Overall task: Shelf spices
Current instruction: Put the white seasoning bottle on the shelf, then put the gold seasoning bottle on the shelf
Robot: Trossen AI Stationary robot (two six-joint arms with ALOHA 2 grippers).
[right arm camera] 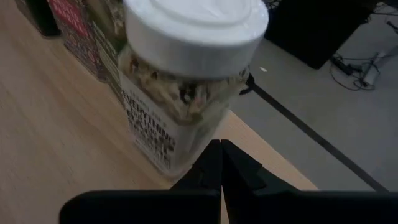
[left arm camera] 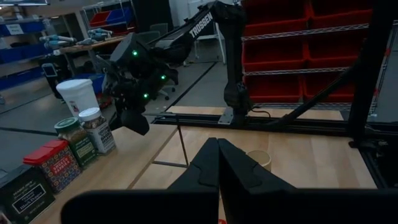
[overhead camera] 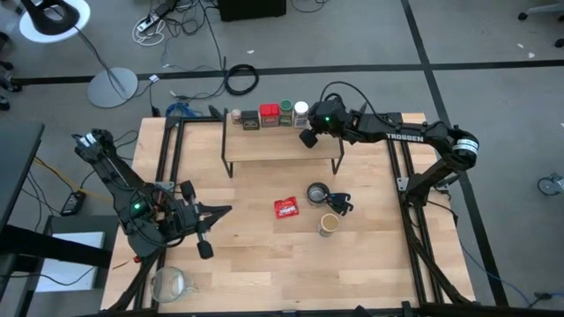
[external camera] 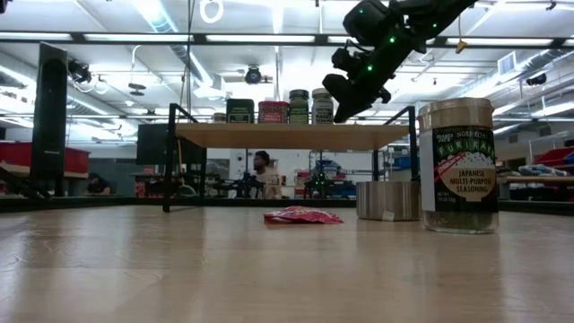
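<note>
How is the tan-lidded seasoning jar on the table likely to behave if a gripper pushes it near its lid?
The tan-lidded jar stands tall on a narrow base, so a high push would probably tip it. Its round body could then roll. The smooth clear wall looks somewhat slippery.

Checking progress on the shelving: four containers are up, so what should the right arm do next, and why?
Probably pull the right gripper, shut and empty, back from the white-capped jar and swing toward the tan-lidded jar. That jar stands on the table beside the metal cup, the only spice not on the shelf.
</note>
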